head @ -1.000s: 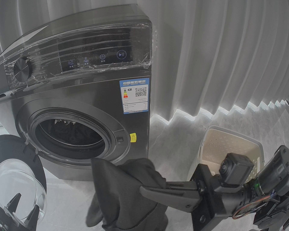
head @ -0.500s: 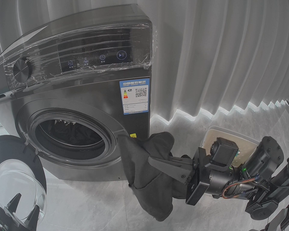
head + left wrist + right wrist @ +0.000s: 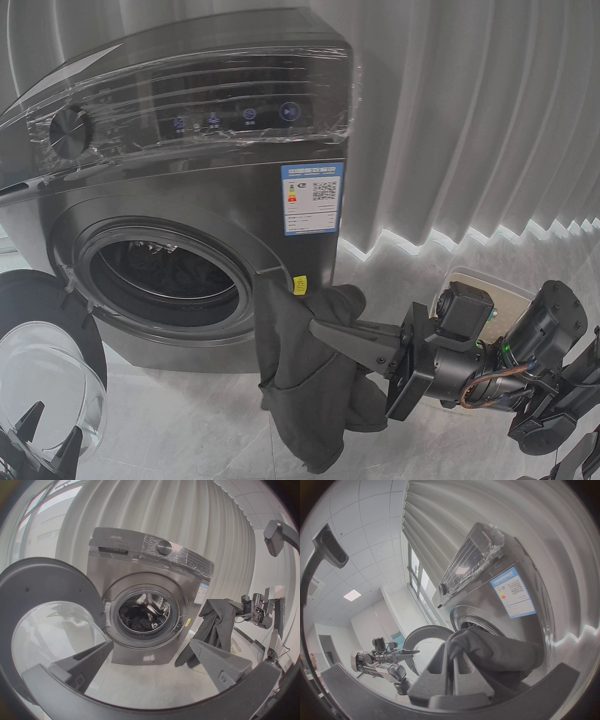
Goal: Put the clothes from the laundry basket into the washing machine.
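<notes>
The left claw (image 3: 56,422) hangs with fingers spread and holding nothing beside the open door (image 3: 37,300) of the washing machine (image 3: 187,187), where dark clothes (image 3: 169,272) lie in the drum. The right claw (image 3: 319,328), clamped on a dark garment (image 3: 306,387), has raised it beside the opening's right rim. Its arm hides most of the laundry basket (image 3: 484,279).

- Washer (image 3: 187,187): left and centre of frame; curtain (image 3: 469,125) behind it and to its right.
- Door (image 3: 44,350): open, lower left, before the washer.
- Clothes (image 3: 165,275): inside the drum.
- Left tool (image 3: 57,420): bottom left corner, before the door.
- Garment (image 3: 306,381): lower centre, hanging from the right tool (image 3: 315,328), before the washer's lower right corner.
- Basket (image 3: 503,299): on the floor, lower right, right of the washer, behind the right arm.
</notes>
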### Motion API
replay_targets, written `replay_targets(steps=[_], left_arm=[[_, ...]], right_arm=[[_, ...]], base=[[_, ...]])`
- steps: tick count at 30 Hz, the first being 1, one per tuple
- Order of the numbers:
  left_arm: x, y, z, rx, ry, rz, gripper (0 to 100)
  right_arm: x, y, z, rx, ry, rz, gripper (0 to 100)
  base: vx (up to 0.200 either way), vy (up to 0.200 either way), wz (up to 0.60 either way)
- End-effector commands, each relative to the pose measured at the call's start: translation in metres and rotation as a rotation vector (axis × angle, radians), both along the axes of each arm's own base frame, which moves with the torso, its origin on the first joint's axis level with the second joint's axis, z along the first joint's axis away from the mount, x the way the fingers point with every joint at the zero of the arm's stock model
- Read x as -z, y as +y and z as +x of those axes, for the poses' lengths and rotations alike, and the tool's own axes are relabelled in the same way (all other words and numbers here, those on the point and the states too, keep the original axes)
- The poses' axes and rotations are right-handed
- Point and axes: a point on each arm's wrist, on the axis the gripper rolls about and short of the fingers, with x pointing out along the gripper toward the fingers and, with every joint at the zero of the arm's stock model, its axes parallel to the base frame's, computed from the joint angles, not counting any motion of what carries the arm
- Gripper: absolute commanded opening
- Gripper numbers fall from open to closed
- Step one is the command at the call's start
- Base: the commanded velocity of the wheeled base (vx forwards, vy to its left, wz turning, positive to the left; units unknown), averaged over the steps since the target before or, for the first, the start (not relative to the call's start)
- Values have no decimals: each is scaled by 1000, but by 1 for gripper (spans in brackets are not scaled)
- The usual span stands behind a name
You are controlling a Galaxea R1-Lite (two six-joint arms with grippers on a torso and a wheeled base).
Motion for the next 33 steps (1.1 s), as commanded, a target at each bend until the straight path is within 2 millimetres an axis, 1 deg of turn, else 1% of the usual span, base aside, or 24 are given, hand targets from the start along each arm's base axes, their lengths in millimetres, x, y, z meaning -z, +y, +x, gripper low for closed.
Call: replay_targets(steps=[1, 4, 7, 11, 17, 22, 25, 29, 31, 32, 33], left_arm=[[5, 0, 1, 1, 18, 4, 100], [5, 0, 1, 1, 17, 2, 100], [5, 0, 1, 1, 18, 4, 100], [5, 0, 1, -1, 18, 4, 100], [5, 0, 1, 1, 17, 3, 100], [5, 0, 1, 1, 18, 8, 100], [5, 0, 1, 1, 17, 11, 100], [5, -1, 1, 42, 17, 17, 100], [5, -2, 1, 73, 14, 26, 100], [1, -3, 0, 148, -9, 53, 100], [1, -3, 0, 148, -9, 53, 100]], right_arm=[[0, -2, 2, 9, -1, -2, 0], [1, -3, 2, 17, -19, -10, 0], [1, -2, 3, 31, -85, -36, 0], [-1, -1, 3, 34, -96, -31, 0], [-1, -2, 4, 37, -97, -29, 0], [-3, 0, 7, 44, -105, -20, 0], [-5, 0, 13, 70, -108, -14, 0], [-8, 10, 24, 178, -101, 15, 0], [-9, 14, 28, 217, -99, 29, 0], [-10, 19, 30, 260, -91, 44, 0], [-10, 19, 30, 260, -91, 44, 0]], base=[[0, 0, 0], [0, 0, 0], [0, 0, 0], [0, 0, 0], [-200, 0, 0], [0, 0, 0], [0, 0, 0], [0, 0, 0], [0, 0, 0], [0, 0, 0], [0, 0, 0]])
